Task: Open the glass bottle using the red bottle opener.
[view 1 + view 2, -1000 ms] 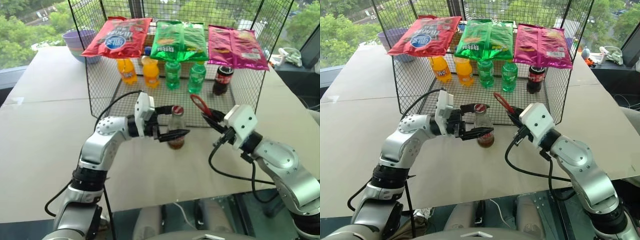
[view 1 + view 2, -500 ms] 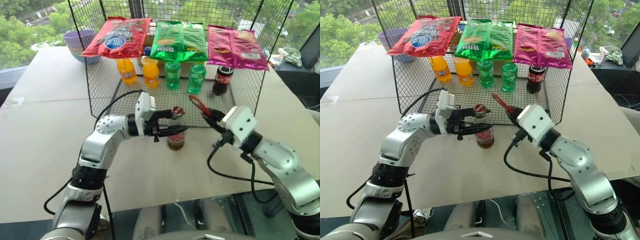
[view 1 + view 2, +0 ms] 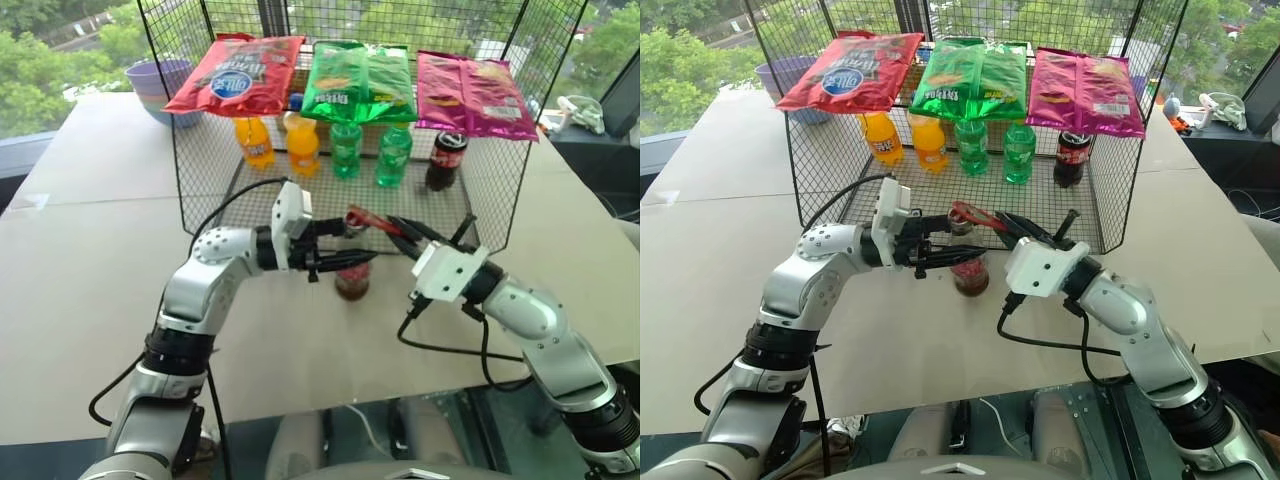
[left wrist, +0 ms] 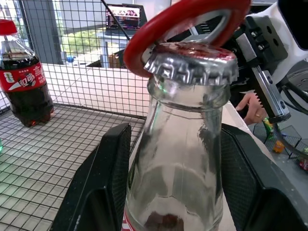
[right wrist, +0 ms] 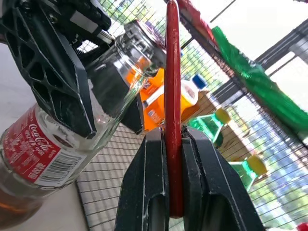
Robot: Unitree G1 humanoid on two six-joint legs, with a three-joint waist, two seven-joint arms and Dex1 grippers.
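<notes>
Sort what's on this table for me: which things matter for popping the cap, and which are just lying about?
In the job:
- glass bottle, clamped at the neck by the left gripper
- red bottle opener, ring on the cap, held by the right gripper

Lying about:
- wire rack
- three snack bags
- orange bottles
- green bottles
- plastic cola bottle
- stacked bowls

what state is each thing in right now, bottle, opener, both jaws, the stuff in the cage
glass bottle: upright, crown cap on, neck clamped
red bottle opener: ring resting on the cap, handle gripped
left gripper: jaws closed on the bottle neck
right gripper: jaws shut on the opener handle
dark cola bottle: upright, red cap on
</notes>
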